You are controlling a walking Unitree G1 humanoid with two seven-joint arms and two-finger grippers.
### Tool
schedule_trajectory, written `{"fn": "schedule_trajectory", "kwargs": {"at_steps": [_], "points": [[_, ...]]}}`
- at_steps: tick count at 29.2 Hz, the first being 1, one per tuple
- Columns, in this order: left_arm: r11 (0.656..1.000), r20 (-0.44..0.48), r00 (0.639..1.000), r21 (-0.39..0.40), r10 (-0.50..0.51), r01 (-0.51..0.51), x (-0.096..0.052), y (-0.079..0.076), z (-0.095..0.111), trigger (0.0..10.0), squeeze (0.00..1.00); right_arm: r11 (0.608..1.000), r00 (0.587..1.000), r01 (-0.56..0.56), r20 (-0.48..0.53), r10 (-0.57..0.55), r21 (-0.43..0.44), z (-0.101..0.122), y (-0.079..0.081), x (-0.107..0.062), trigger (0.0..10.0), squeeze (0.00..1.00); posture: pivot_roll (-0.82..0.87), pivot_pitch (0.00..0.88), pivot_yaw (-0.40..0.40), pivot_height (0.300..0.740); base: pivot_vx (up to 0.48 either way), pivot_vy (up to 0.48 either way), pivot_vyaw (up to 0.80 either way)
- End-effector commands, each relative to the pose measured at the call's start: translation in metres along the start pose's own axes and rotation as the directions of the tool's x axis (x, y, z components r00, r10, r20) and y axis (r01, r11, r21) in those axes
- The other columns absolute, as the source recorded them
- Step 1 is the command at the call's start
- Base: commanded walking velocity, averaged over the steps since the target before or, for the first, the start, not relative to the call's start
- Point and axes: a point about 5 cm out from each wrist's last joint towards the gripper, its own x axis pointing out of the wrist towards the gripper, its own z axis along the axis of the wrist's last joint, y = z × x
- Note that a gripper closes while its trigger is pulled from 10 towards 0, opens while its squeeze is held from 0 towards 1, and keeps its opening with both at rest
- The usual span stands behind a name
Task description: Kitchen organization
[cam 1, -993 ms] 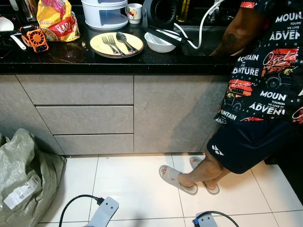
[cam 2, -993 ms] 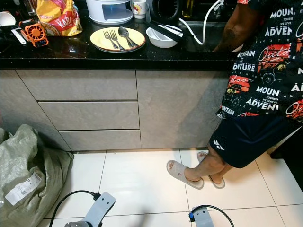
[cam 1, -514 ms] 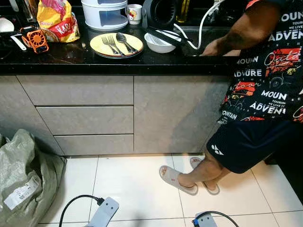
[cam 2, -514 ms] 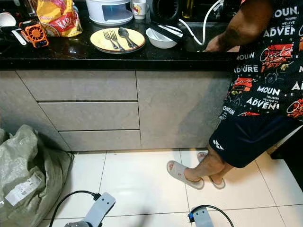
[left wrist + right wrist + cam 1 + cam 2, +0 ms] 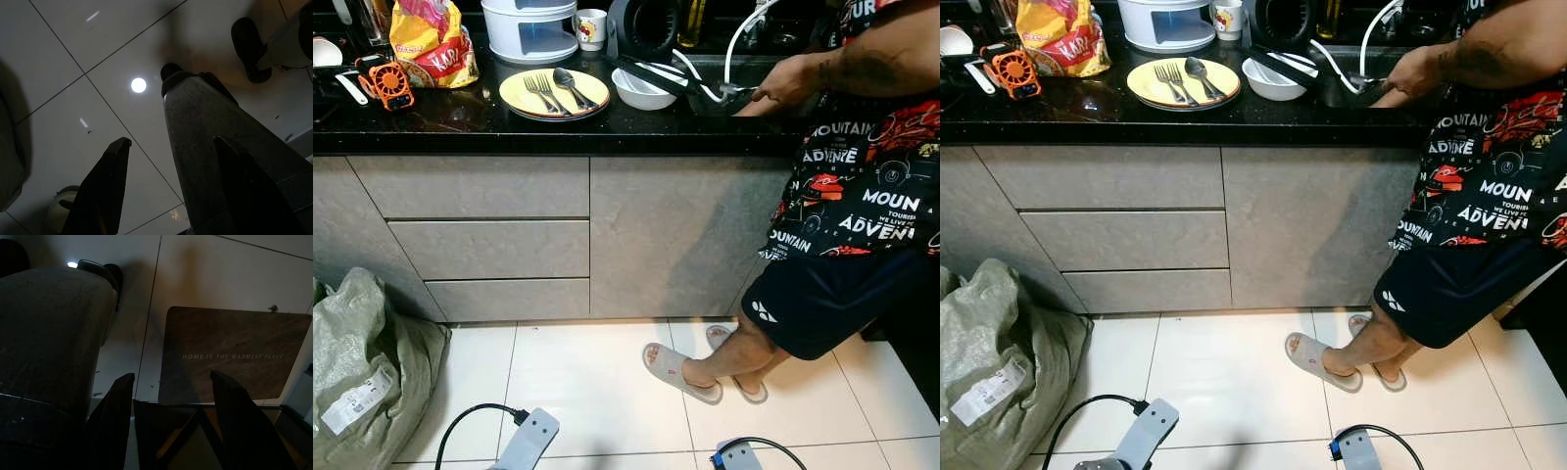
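While both arms hang by my legs, nothing on the counter is within reach, so here is how I read the geometry:

plate [image 5: 554,93]: yellow, on the black counter [image 5: 460,122], up and ahead of me, slightly to my left of centre.
forks [image 5: 540,91]: two on the plate, long axes running away from me, tines away from me.
spoon [image 5: 570,86]: on the same plate, just beside the forks, handle angled toward my right.
bowl [image 5: 642,90]: white, right of the plate, near the sink; black tongs rest across its rim.
left gripper [image 5: 168,142]: aimed at the floor tiles, fingers apart, holding nothing.
right gripper [image 5: 171,382]: aimed at the floor and a brown doormat [image 5: 230,357], fingers apart, holding nothing.
nearer arm: my call is the left, since the plate sits on my left half; the margin is small.
person [image 5: 862,196]: standing at the sink on my right, hand [image 5: 783,78] at the white hose over the basin.
risk: a right-arm reach toward the bowl would crowd that person; I'd step in and go left-handed.
floor: sack [image 5: 362,372] at my left, clear of the path to the drawers [image 5: 489,245].
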Motion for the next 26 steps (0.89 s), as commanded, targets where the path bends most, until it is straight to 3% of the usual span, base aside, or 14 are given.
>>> {"fn": "schedule_trajectory", "kwargs": {"at_steps": [1,26], "points": [[1.000,-0.060,0.998,-0.001,-0.016,0.016,-0.0010,-0.0021,-0.0159,10.0,0.00,1.000,1.000,-0.016,-0.021,0.016,0.000,-0.0056,0.0039,-0.0001,10.0,0.00,0.02,0.073,0.006,0.740,0.000,0.000,0.00],[1.000,-0.061,0.998,-0.007,-0.018,0.017,-0.0013,-0.0018,-0.0175,10.0,0.00,1.000,1.000,-0.019,-0.024,0.019,0.001,-0.0066,0.0051,-0.0002,10.0,0.00,0.02,0.084,0.012,0.740,0.000,0.000,0.00]]}}
